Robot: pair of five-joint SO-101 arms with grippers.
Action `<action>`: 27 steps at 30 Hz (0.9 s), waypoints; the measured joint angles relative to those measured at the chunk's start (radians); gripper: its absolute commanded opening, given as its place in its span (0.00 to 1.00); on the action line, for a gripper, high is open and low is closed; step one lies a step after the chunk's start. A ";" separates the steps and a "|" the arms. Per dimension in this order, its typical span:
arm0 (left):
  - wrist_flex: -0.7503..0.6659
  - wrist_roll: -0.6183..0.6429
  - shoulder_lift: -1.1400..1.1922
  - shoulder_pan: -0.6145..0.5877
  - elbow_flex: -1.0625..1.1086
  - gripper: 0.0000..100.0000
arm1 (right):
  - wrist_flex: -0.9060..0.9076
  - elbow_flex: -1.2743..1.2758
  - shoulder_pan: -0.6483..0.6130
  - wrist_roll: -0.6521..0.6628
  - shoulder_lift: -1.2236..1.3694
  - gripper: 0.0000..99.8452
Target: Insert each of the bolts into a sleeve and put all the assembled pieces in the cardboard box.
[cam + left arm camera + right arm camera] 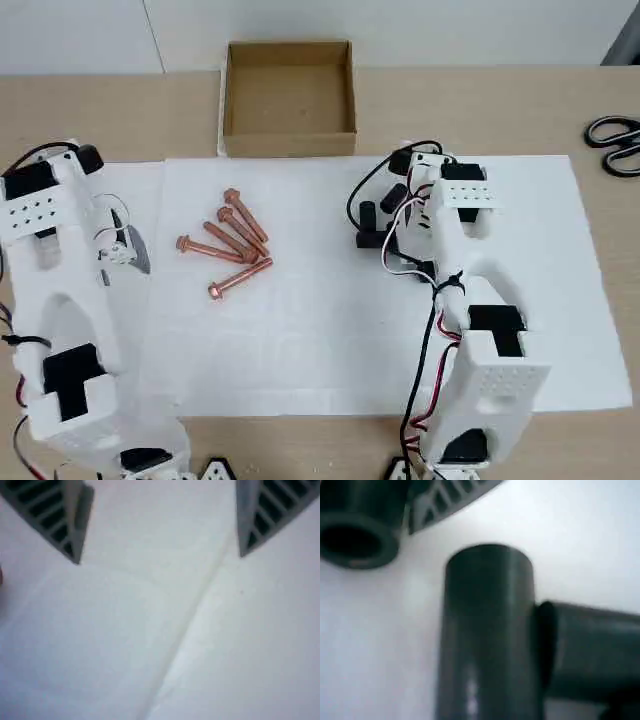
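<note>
The left gripper (159, 557) is held spread wide and empty over creased white paper (150, 645), while the right gripper (385, 215), its grip impossible to tell, is angled down at smooth black tubular sleeves (487, 630), with copper-coloured bolts (232, 240) fanned between the arms and the square cardboard box (289, 143) set beyond.

Copper and black on white
Copper-coloured bolts (244, 233), black sleeves (372, 239), plain brown cardboard box (290, 145), white paper sheet (300, 340), tan tabletop (120, 110).
</note>
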 measured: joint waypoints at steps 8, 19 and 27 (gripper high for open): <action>0.000 0.000 0.000 0.000 0.000 0.19 | 0.035 -0.011 0.003 0.021 -0.060 0.17; 0.000 0.000 0.000 0.000 0.000 0.19 | 0.008 -0.011 0.002 0.025 -0.029 0.17; 0.000 0.000 0.000 0.000 0.000 0.19 | -0.008 -0.023 0.002 0.028 0.014 0.11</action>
